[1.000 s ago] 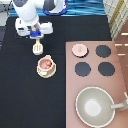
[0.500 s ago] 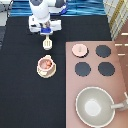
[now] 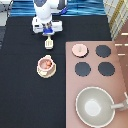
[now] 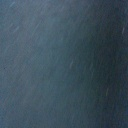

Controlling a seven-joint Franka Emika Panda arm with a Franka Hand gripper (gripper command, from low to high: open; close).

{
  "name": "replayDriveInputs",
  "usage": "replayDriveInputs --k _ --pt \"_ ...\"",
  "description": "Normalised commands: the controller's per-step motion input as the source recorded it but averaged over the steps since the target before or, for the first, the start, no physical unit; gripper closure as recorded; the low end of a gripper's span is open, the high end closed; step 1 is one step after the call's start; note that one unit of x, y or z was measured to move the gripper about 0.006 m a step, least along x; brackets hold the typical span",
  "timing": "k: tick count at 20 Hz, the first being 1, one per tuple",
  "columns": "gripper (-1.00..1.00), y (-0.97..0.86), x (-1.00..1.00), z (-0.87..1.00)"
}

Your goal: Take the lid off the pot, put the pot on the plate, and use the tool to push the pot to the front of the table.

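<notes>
My gripper (image 3: 48, 34) is near the exterior view's top, shut on the handle of the cream-white tool (image 3: 48, 44), whose slotted head hangs below it over the black table (image 3: 20, 95). The pink-tan pot (image 3: 45, 63), uncovered with reddish contents showing, sits on the cream plate (image 3: 39, 72) a short way toward the bottom from the tool's head. The pale pink lid (image 3: 78, 49) lies on the stove's upper left burner. The wrist view shows only a dark blur.
The pinkish-brown stove panel (image 3: 92, 80) fills the exterior view's right, with three black burners (image 3: 82, 68) uncovered. A large grey-beige sink (image 3: 95, 105) with a tap sits at its lower end. A blue strip (image 3: 85, 7) runs along the top.
The gripper has carried the tool toward the exterior view's right, ending short of the pot on the plate. Pot, plate and lid have not moved.
</notes>
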Motion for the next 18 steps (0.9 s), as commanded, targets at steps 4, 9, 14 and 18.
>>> replayDriveInputs --k 4,9,14,18 --pt "1.00 -0.15 0.94 -0.13" --pt "1.00 -0.02 0.99 0.01" --pt "1.00 -0.02 1.00 0.16" --pt "1.00 0.00 1.00 0.36"
